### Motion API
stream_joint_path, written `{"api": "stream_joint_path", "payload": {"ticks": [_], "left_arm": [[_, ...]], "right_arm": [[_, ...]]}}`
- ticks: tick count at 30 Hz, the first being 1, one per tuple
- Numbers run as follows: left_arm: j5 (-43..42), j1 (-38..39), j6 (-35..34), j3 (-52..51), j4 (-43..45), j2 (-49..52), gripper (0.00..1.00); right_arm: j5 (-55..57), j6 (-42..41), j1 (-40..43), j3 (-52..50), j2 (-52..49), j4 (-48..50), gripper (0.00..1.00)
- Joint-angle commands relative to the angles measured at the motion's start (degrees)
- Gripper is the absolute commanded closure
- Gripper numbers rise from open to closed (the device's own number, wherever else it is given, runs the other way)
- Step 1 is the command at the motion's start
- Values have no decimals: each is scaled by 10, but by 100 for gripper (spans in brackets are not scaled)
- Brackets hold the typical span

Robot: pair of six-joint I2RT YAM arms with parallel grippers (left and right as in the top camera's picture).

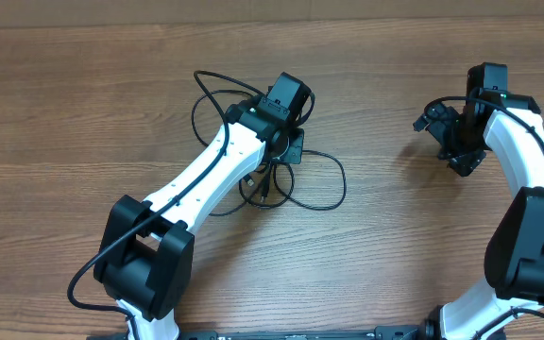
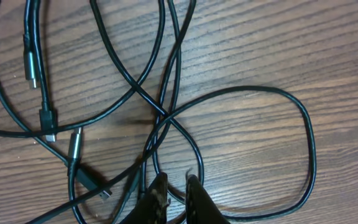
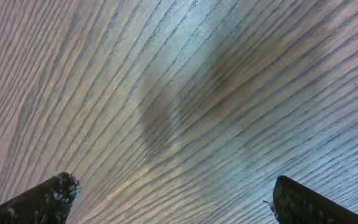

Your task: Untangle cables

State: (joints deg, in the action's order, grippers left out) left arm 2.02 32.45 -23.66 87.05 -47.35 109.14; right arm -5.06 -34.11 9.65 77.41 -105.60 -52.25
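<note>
left gripper shut and empty above the tangle

- cables (image 2: 165, 116): thin black cords in one loose knot on the wooden table (image 2: 328, 50), directly under and ahead of the left gripper (image 2: 176, 191). several strands cross at one point just ahead of its fingertips; a large loop swings out beside it.
- plug connectors (image 2: 47, 118): a few free ends lie ahead of the left gripper and off to one side, clear of the crossing.
- left gripper: fingers drawn down to a thin gap, raised above the table. no strand is pinched between them.
- likely reason for that spot: gripping near the crossing should let one cord be drawn out from the others.
- right gripper (image 3: 173, 186): fingers spread wide, nothing between them, over bare wood well apart from the left gripper. probably standing by for a second hold.
- containers: none in view.
</note>
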Motion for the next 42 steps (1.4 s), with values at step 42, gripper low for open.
{"api": "stream_joint_path", "payload": {"ticks": [42], "left_arm": [[-84, 117, 232, -15, 7, 3, 53]], "right_arm": [[7, -2, 1, -2, 5, 2, 0]]}}
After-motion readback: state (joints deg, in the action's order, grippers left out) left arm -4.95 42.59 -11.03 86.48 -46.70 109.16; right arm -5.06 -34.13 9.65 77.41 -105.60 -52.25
